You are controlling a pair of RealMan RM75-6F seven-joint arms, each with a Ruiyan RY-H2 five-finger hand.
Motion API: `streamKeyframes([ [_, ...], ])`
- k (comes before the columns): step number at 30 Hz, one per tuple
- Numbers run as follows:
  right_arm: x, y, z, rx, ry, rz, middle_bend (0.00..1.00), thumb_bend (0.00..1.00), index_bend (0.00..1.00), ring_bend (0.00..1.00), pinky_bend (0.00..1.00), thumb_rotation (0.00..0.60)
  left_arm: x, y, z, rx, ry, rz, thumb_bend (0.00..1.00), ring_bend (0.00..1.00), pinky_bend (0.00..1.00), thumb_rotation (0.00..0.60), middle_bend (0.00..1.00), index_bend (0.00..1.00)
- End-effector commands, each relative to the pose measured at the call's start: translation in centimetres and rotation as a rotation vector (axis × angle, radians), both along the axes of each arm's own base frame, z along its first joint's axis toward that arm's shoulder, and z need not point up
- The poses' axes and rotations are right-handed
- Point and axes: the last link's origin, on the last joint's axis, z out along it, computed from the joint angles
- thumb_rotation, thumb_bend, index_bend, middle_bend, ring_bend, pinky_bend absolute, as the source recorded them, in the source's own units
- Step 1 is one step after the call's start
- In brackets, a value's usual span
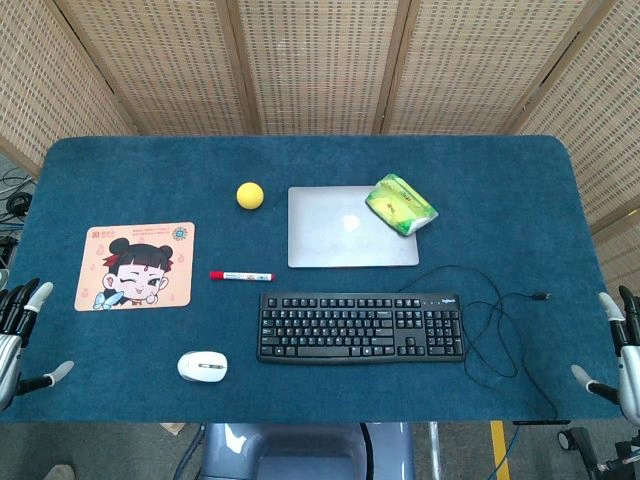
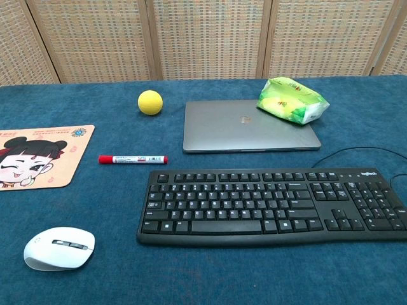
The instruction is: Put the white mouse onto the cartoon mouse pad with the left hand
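The white mouse [image 1: 202, 366] [image 2: 59, 248] lies near the table's front edge, left of the keyboard. The cartoon mouse pad [image 1: 135, 266] [image 2: 38, 156], peach with a winking girl's face, lies flat behind it to the left with nothing on it. My left hand [image 1: 22, 338] hangs at the table's left front corner, fingers spread and holding nothing, well left of the mouse. My right hand [image 1: 615, 360] is at the right front corner, fingers apart and holding nothing. Neither hand shows in the chest view.
A black keyboard [image 1: 361, 327] [image 2: 273, 205] with a looping cable [image 1: 495, 330] sits front centre. Behind it is a closed grey laptop [image 1: 345, 228] [image 2: 245, 126] with a green tissue pack [image 1: 400, 204] [image 2: 292, 100] on its corner. A red marker [image 1: 241, 275] [image 2: 132, 159] and yellow ball [image 1: 250, 196] [image 2: 150, 102] lie between pad and laptop.
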Motion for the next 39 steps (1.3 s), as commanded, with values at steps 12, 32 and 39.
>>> streamKeyframes([
  [12, 0.0, -0.1, 0.4, -0.016, -0.026, 0.004, 0.00, 0.00, 0.00, 0.00, 0.00, 0.600, 2.3, -0.3, -3.4, -0.231, -0.101, -0.173, 0.00, 0.00, 0.09, 0.600, 0.00, 0.00],
  [32, -1.1, -0.4, 1.4, -0.019, -0.094, -0.019, 0.00, 0.00, 0.00, 0.00, 0.00, 0.600, 4.2, 4.0, -15.8, -0.608, -0.016, -0.134, 0.15, 0.08, 0.21, 0.600, 0.11, 0.11],
  [39, -1.2, -0.5, 1.4, -0.016, -0.098, -0.020, 0.00, 0.00, 0.00, 0.00, 0.00, 0.600, 5.1, 5.0, -17.5, -0.620, 0.026, -0.137, 0.17, 0.13, 0.24, 0.600, 0.17, 0.18],
])
